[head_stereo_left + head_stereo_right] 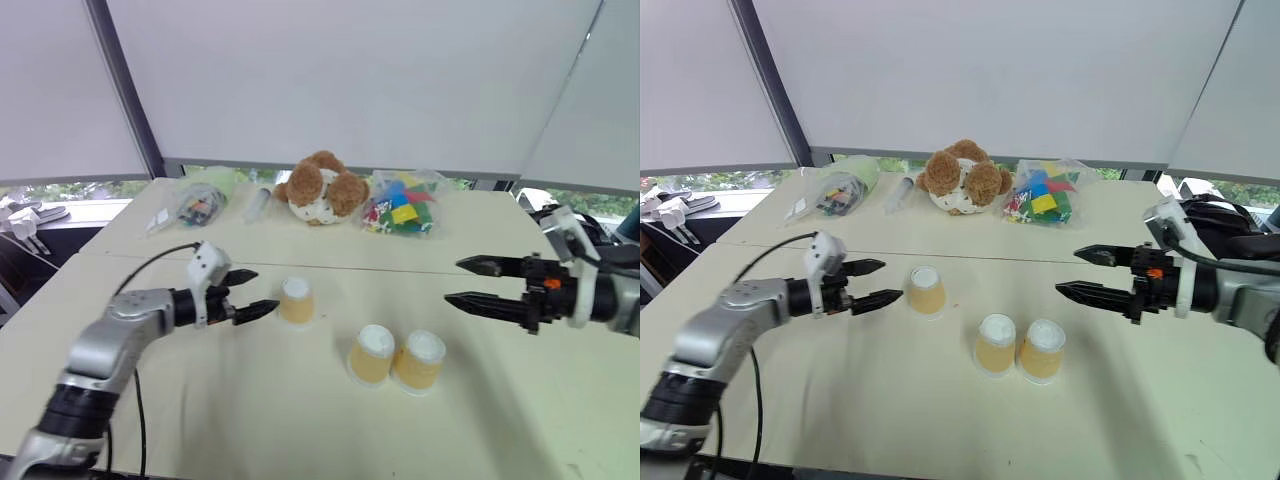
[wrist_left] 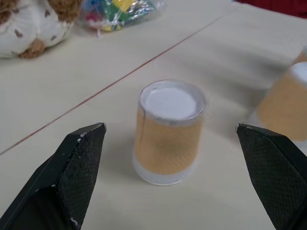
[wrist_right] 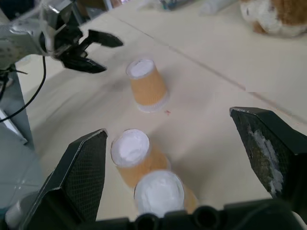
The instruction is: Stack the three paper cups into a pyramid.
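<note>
Three tan paper cups stand upside down on the cream table, white bases up. One cup (image 1: 297,300) stands alone, and my left gripper (image 1: 255,294) is open just to its left, fingertips short of it; the left wrist view shows this cup (image 2: 168,132) between the spread fingers. Two more cups (image 1: 371,355) (image 1: 419,361) stand side by side, touching, nearer the front. My right gripper (image 1: 466,282) hovers open above the table to their right, holding nothing. The right wrist view looks down on the pair (image 3: 130,154) (image 3: 160,191) and the lone cup (image 3: 146,85).
A brown plush toy (image 1: 320,188) sits at the back of the table, with a bag of coloured blocks (image 1: 402,208) to its right and clear bags (image 1: 198,203) to its left. A seam crosses the table behind the lone cup.
</note>
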